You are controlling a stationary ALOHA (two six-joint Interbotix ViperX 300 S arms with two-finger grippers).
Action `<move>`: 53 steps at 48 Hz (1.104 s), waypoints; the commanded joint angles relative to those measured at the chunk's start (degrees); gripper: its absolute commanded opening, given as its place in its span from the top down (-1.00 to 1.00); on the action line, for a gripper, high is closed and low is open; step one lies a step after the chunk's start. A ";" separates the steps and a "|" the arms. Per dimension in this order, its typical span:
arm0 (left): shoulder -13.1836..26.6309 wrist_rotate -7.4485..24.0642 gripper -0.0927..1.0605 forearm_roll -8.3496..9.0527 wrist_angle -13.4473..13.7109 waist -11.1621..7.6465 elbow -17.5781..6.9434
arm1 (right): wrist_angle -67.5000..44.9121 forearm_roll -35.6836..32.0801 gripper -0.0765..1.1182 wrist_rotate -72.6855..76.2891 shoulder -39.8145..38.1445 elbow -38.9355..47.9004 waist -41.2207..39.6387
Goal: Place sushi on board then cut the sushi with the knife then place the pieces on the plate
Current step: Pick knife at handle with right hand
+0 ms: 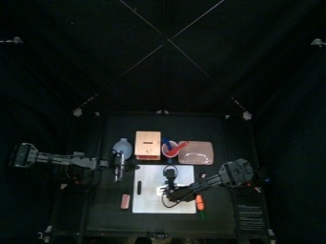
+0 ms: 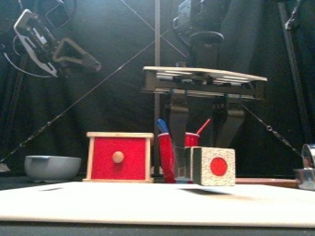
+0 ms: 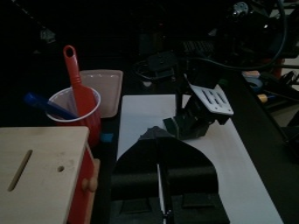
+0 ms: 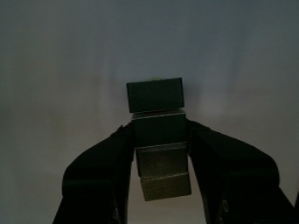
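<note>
The sushi roll [image 2: 212,167] sits low over the white board [image 1: 143,181], at or just above its surface; I cannot tell whether it touches. The right hand [image 4: 160,140] is closed on its sides from above. I judge this to be the first step, setting the roll down. Next, that hand must let go and lift clear, then a knife must come from the red cup [image 3: 68,109] behind. The left hand [image 3: 163,162], closed and empty, hovers beside the wooden box [image 2: 120,157].

Dark green sushi roll [image 2: 212,167] shows a white, red-dotted end.
</note>
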 commanded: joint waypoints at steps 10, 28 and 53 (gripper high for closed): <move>-0.53 0.18 0.87 1.58 0.26 -0.09 0.00 | 6.06 0.62 -0.32 0.18 1.49 -6.33 -1.23; -2.37 0.18 0.87 4.13 1.93 0.35 0.09 | 6.68 -0.09 -0.55 0.18 3.43 -9.40 -1.67; -3.69 0.09 0.87 4.57 2.72 0.35 0.26 | 13.10 -5.10 -0.54 -11.07 -10.20 -6.06 -1.14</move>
